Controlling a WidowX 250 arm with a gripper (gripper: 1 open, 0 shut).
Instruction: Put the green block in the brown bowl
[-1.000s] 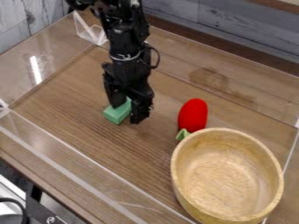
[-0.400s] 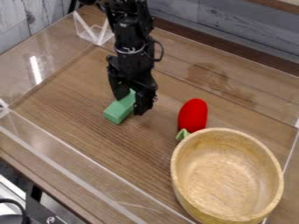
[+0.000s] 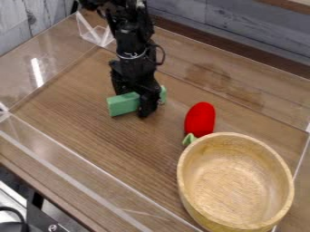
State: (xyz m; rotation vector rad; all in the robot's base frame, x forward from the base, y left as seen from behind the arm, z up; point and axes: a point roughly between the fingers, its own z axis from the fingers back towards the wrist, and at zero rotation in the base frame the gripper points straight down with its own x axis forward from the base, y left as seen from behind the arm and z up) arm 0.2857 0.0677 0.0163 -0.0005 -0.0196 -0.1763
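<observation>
A: Where's the green block (image 3: 120,104) rn?

B: On the wooden surface (image 3: 72,136), lying flat, right at the foot of the arm. The claw (image 3: 140,101) points straight down just right of its middle, jaws closed on it, gripping it. Looks to me like it's about to lift, block not lifted yet.

A: Is it actually straddling the block?

B: Yeah, looks like it. The near finger crosses the block right of its middle, and the block's right end shows past it. Touching too, it's gripped.

A: And the brown bowl (image 3: 188,192)?

B: Front right, near the edge, empty, well apart from the block. Its rim is all in view, only the lower body reaches the bottom of the frame. Probably parked there so the arm has a clear path over.

A: Anything btwn them?

B: A red rounded item (image 3: 200,117) w/ a green stem end, lying between block and bowl, just beside the bowl's rim. Could get clipped on the carry, imo. Also clear walls (image 3: 54,63) ring the surface, hard to trace bc of glare.
</observation>
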